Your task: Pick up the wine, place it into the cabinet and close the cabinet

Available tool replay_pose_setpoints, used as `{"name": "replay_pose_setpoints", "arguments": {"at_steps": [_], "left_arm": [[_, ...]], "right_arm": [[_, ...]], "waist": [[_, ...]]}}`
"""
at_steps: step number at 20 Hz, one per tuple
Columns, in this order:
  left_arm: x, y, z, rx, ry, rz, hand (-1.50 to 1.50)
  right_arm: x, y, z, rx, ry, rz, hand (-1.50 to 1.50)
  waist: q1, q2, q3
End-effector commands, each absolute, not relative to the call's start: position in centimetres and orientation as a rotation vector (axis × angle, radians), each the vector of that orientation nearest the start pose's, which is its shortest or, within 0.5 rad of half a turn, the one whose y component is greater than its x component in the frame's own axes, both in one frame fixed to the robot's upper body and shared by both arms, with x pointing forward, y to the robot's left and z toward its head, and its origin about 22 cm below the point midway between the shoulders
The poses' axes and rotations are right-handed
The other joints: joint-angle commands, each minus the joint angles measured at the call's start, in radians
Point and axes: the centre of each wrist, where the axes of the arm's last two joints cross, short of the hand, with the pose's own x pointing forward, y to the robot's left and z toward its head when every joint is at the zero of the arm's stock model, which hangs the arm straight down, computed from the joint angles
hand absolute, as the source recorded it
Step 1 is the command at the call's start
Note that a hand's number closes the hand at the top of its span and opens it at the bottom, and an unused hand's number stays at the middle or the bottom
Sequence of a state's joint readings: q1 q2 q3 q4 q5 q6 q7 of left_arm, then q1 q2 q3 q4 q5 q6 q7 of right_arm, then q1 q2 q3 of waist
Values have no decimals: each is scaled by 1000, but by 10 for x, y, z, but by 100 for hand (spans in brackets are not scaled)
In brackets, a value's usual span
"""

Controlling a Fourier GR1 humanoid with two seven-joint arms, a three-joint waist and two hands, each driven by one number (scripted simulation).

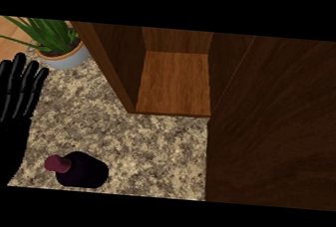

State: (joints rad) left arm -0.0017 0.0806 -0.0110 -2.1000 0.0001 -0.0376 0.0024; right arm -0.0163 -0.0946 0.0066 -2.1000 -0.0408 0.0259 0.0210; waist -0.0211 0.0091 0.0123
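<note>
Item one: the wine [82,170], a dark bottle with a maroon cap, which we record standing on the speckled granite counter [146,144] near the lower edge of the head view, left of centre. Nothing touches it. It sits well apart from the cabinet opening and just to the right of our left forearm.

Item two: the left hand [11,98], black, which we list at the far left of the view, raised with fingers straight, pointing up and slightly fanned. It holds nothing and rests apart from the bottle.

Item three: the right hand. We find it nowhere in the view.

Item four: the cabinet [175,81], dark brown wood, which we log as open. Its lighter wooden shelf shows at upper centre, bounded by a slanted side panel on the left. The cabinet door [284,124], a broad dark panel, fills the right side of the view from top to bottom.

Item five: a potted plant [58,44] with long green leaves in a pale pot, at the upper left, just beside the cabinet's left panel.
</note>
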Motion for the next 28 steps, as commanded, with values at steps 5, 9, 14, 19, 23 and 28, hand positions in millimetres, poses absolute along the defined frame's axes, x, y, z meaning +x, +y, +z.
{"name": "replay_pose_setpoints", "arguments": {"at_steps": [5, 9, 14, 19, 23, 28], "left_arm": [[220, 235, 130, 189, -2107, -122, -150], [211, 209, 123, -140, -1860, 169, -150], [200, 188, 137, -145, -1850, 204, -150], [192, 183, 138, -134, -1841, 228, -150], [202, 178, 138, -116, -1857, 216, -150], [198, 169, 145, -123, -1851, 212, -150]], "right_arm": [[174, -231, 127, -94, -2139, 52, -150], [171, -232, 121, 198, -1923, 207, -150], [152, -244, 139, 203, -1923, 202, -150], [161, -244, 151, 220, -1914, 204, -150], [145, -241, 145, 218, -1920, 207, -150], [142, -240, 165, 218, -1913, 196, -150]], "waist": [[14, -10, -12], [4, -12, -12], [16, -11, -12], [20, -10, -12], [18, -10, -12], [19, -10, -12]]}}
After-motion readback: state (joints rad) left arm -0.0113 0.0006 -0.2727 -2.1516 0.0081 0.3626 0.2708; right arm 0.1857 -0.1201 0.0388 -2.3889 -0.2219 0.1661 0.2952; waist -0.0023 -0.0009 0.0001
